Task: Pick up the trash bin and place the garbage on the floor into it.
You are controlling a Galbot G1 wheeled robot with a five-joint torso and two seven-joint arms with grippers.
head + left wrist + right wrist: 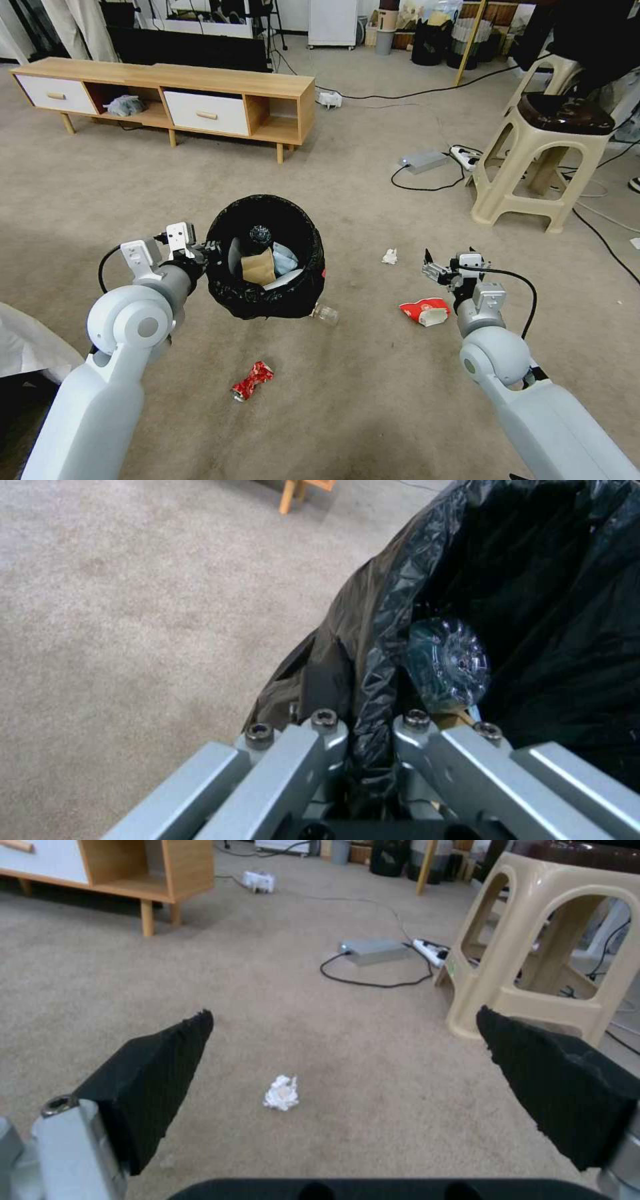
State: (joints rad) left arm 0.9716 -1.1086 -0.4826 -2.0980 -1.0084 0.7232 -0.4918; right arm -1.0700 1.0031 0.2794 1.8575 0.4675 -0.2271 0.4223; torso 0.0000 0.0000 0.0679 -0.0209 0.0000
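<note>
The left gripper (208, 252) is clamped on the trash bin's (265, 301) left rim, holding it over the carpet (373, 400). The right gripper (343, 1060) gapes empty, near a white paper wad (281, 1093).

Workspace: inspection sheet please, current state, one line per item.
Surface: carpet, no spills seen.
Job's things: bin holds a bottle, brown bag and pale scraps. On the floor: red can, wrapper, paper wad, clear bottle by the bin.
Clutter: grey box.
Hands: left hand shut on the bin's rim; right hand open above the floor, facing the wad.
Cables: black cables beside the stool; power strip.
Surroundings: low cabinet.
</note>
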